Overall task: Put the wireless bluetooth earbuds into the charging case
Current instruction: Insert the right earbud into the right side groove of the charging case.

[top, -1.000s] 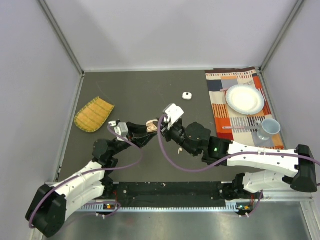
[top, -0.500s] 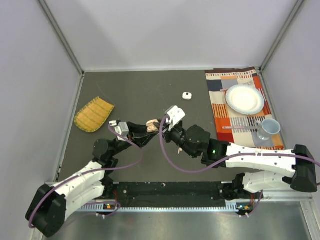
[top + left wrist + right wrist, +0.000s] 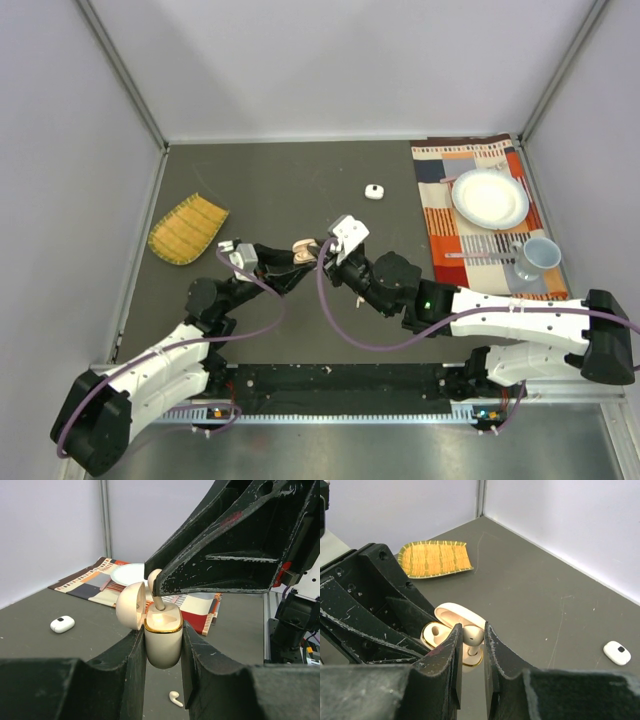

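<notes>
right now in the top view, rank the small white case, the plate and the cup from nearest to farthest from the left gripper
1. small white case, just up and right of the left gripper
2. plate, on the placemat at the far right
3. cup, at the placemat's near-right end, farthest

Charging case [image 3: 162,642] within left end effector [image 3: 163,630]; earbud [image 3: 473,636] above it, within right end effector [image 3: 472,627].

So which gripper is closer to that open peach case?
Left: the left gripper clamps the charging case by its sides; the right gripper sits just above, pinching an earbud at its opening.
</notes>
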`<state>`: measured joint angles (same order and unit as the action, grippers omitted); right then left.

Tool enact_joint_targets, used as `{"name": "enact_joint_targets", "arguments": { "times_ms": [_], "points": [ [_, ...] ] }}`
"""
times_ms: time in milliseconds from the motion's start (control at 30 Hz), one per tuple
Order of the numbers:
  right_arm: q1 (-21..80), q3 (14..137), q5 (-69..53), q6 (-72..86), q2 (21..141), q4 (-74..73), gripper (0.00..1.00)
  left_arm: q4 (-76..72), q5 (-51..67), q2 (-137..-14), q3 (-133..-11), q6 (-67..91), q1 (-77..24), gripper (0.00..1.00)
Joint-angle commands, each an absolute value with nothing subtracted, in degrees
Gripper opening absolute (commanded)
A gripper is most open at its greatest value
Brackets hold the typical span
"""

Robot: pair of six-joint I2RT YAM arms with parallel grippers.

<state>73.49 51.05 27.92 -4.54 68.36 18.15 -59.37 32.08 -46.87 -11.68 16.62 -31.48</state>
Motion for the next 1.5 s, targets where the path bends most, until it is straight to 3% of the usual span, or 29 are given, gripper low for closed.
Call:
{"name": "enact_joint_targets", "arguments": {
  "times_ms": [0,867,933,967,1033,1067,1133,1167,1233,1300,1433,1467],
  "points": [
    [74.44,50.1,25.93,-6.06,67.85,17.58,0.0,-64.34,29.8,-46.23,-13.01,17.23,-31.46,0.0],
    [74.36,51.24,24.78,-6.59,68.73,15.03,0.01,-63.81,28.12,-45.79,-12.3,16.44,-31.46,0.0],
    [74.36,52.2,25.57,-5.37,69.25,13.8,0.07,-63.72,28.56,-45.79,-12.3,16.44,-31.46,0.0],
    [74.44,52.56,25.75,-5.1,69.52,13.45,0.18,-63.72,28.65,-45.7,-12.3,16.44,-31.46,0.0],
    [74.44,54.04,26.89,-3.61,70.05,11.53,0.23,-63.55,28.83,-45.61,-12.22,16.26,-31.46,0.0],
    [74.44,54.66,26.98,-3.17,70.31,10.73,0.32,-63.54,28.83,-45.44,-12.22,16.26,-31.46,0.0],
    [74.44,55.98,27.59,-2.38,70.49,9.5,0.36,-63.37,29.18,-45.27,-12.22,16.17,-31.46,0.0],
    [74.44,56.33,28.21,-1.68,70.49,9.32,0.51,-63.37,29.35,-45.18,-12.13,16.17,-31.46,0.0],
    [74.44,57.04,28.83,-0.44,69.96,9.58,0.58,-63.63,29.36,-45.09,-11.87,16.0,-31.46,0.0],
    [74.36,56.87,30.31,2.43,68.39,10.63,0.8,-63.55,29.44,-45.0,-11.6,15.74,-31.46,0.0],
    [74.36,54.67,31.54,3.34,63.29,15.98,0.85,-63.37,29.09,-44.56,-11.43,15.73,-31.46,0.0],
    [74.44,54.15,32.16,3.6,62.06,18.69,0.91,-63.28,29.09,-44.56,-11.34,15.73,-31.46,0.0]
  ]
}}
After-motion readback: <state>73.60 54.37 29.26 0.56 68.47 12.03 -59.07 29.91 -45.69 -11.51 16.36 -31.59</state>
